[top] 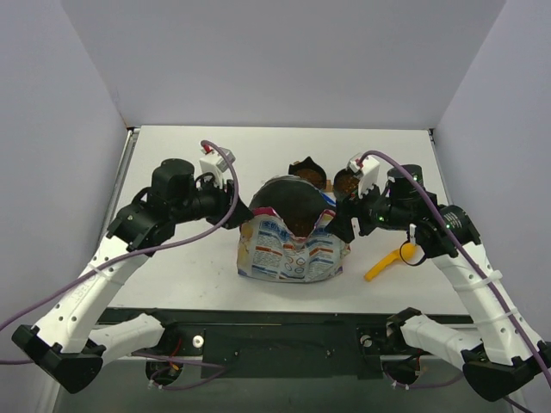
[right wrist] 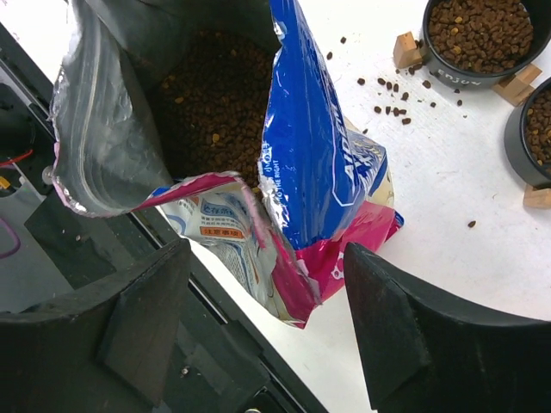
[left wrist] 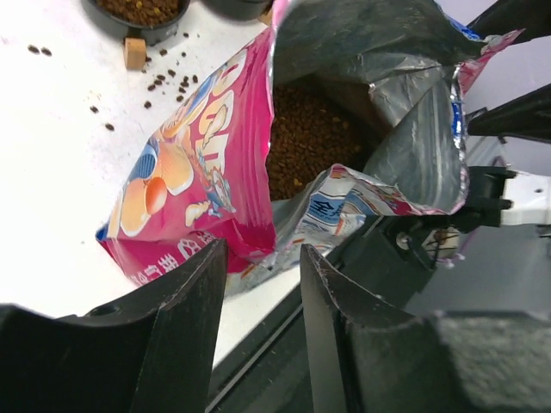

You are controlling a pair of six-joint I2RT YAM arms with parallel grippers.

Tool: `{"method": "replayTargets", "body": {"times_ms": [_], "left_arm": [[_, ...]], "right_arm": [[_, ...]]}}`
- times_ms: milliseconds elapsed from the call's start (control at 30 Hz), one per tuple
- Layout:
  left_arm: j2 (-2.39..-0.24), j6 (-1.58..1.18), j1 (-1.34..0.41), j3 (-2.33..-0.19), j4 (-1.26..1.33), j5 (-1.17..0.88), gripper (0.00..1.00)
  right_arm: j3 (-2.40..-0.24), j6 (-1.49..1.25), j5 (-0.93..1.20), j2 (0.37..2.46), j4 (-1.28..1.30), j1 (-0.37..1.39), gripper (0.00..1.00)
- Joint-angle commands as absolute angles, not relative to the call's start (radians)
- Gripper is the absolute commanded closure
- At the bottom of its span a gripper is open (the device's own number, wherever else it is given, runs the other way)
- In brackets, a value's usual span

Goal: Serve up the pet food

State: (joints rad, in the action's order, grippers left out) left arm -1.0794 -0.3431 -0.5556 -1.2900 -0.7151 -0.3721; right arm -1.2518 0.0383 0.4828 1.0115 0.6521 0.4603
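Note:
The pet food bag [top: 293, 251] stands open near the table's front edge, with brown kibble [top: 299, 224] showing in its mouth. My left gripper [top: 250, 210] is at the bag's left rim and my right gripper [top: 342, 225] at its right rim. In the left wrist view the gripper [left wrist: 263, 258] is open, the magenta bag [left wrist: 198, 172] just beyond its tips, kibble [left wrist: 310, 142] inside. In the right wrist view the gripper [right wrist: 267, 258] is wide open with the bag's lower corner [right wrist: 327, 258] between the fingers, not clamped. Kibble [right wrist: 215, 95] lies low in the bag.
Two black bowls [top: 306, 170] [top: 347, 181] holding kibble stand behind the bag, also in the right wrist view [right wrist: 478, 39] [right wrist: 529, 129], with small wooden blocks [right wrist: 406, 49] beside them. Loose kibble [right wrist: 392, 95] lies scattered. A yellow scoop [top: 387, 261] lies at the right.

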Motion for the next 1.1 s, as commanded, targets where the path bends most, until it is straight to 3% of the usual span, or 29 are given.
{"method": "replayTargets", "body": {"times_ms": [0, 100, 167, 467, 733, 833, 867, 1067], "left_arm": [[-1.034, -0.24, -0.617, -1.209, -0.502, -0.295, 0.53], [-1.034, -0.203, -0.63, -1.187, -0.489, -0.232, 0.6], [-1.028, -0.175, -0.63, -1.201, -0.515, -0.184, 0.61], [-0.956, -0.161, -0.644, -1.157, -0.477, -0.189, 0.4], [-0.963, -0.092, -0.661, -1.039, -0.279, -0.368, 0.41], [-0.976, -0.074, -0.667, -1.032, -0.27, -0.385, 0.47], [-0.977, -0.066, -0.669, -1.035, -0.276, -0.374, 0.54], [-0.908, -0.058, -0.666, -1.032, -0.259, -0.261, 0.89]], "right_arm": [[-1.261, 0.041, 0.5, 1.02, 0.626, 0.469, 0.36], [-1.252, 0.034, 0.492, 1.031, 0.614, 0.471, 0.53], [-1.252, 0.032, 0.476, 1.032, 0.615, 0.471, 0.55], [-1.241, 0.025, 0.457, 1.014, 0.614, 0.468, 0.57], [-1.246, 0.02, 0.471, 1.026, 0.607, 0.468, 0.52], [-1.246, 0.023, 0.454, 1.023, 0.601, 0.468, 0.52], [-1.244, 0.025, 0.45, 1.023, 0.603, 0.466, 0.55], [-1.218, 0.04, 0.407, 0.983, 0.604, 0.413, 1.0]]}}
